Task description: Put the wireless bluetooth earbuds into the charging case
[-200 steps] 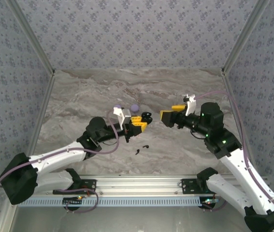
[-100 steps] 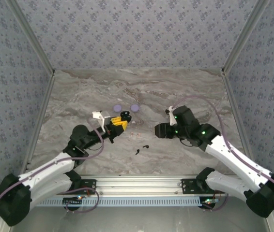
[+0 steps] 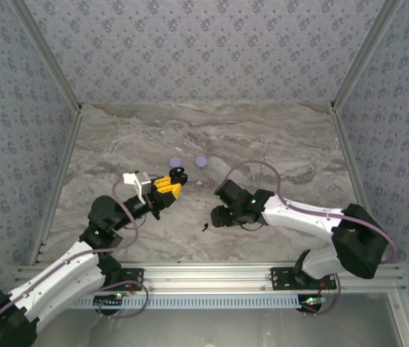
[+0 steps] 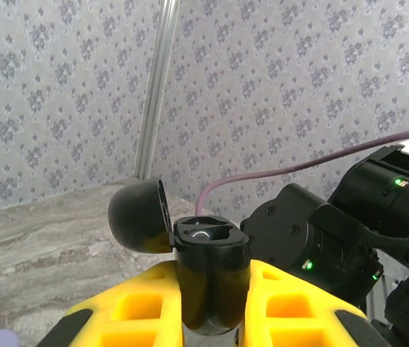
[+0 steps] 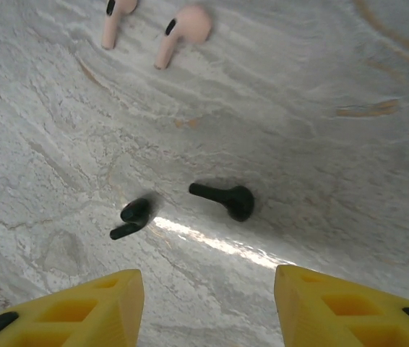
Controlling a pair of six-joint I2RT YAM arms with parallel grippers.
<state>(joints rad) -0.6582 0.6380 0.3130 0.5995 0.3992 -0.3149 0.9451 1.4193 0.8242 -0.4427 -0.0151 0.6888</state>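
left gripper [image 4: 215,303] is clamping the charging case [image 4: 210,271] upright, its lid [image 4: 138,215] hanging open to the left. right of the case and nearer, two black earbuds [image 5: 222,199] are lying flat on the table [image 5: 349,144], stems pointing left, one of them blurring. right gripper [image 5: 208,303] is hovering over them, jaws apart and empty. pinkish earbuds [image 5: 183,27] are running off the frame's top edge.

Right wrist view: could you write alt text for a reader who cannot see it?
Two black earbuds lie apart on a marble table, just ahead of the open hand, whose yellow fingers frame the bottom edge. Two pinkish earbuds lie farther off at the top.
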